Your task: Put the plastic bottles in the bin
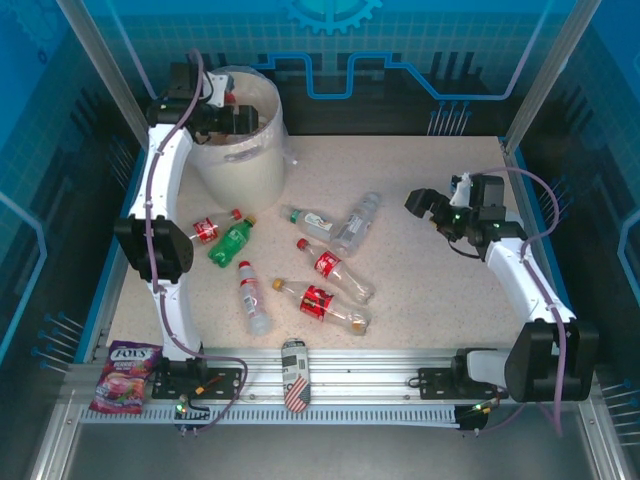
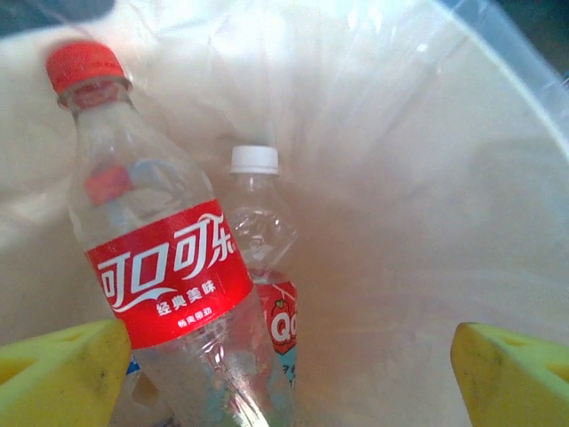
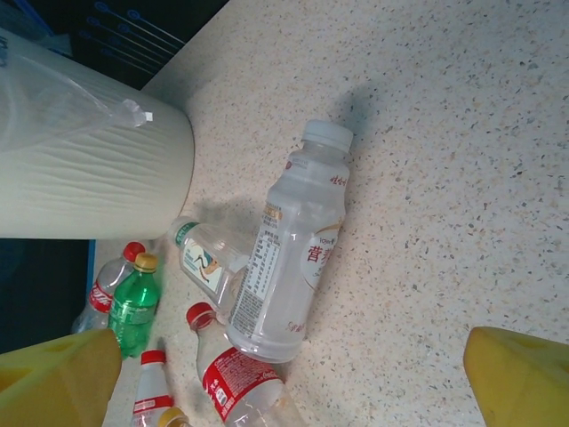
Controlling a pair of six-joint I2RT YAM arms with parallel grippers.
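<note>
The speckled table (image 1: 430,290) carries the bin (image 1: 245,165) and seven scattered plastic bottles (image 1: 335,268).

The bin (image 1: 245,160) is sited at the far left of the tabletop (image 1: 430,290). The left gripper (image 2: 284,374) is positioned above the bin's mouth. Directly beneath it, inside the bin, the front bottle (image 2: 169,267) is recorded nearer the gripper and the rear bottle (image 2: 258,222) behind it.

The right gripper (image 1: 430,208) is positioned above the tabletop's right half. To its left, seven bottles (image 1: 333,270) are laid flat on the tabletop, between it and the bin. Of these, the closest bottle (image 1: 357,223) is just beside a shorter bottle (image 1: 312,220).

A can (image 1: 295,375) and a packet (image 1: 125,375) are located by the arm bases, well behind both grippers.
</note>
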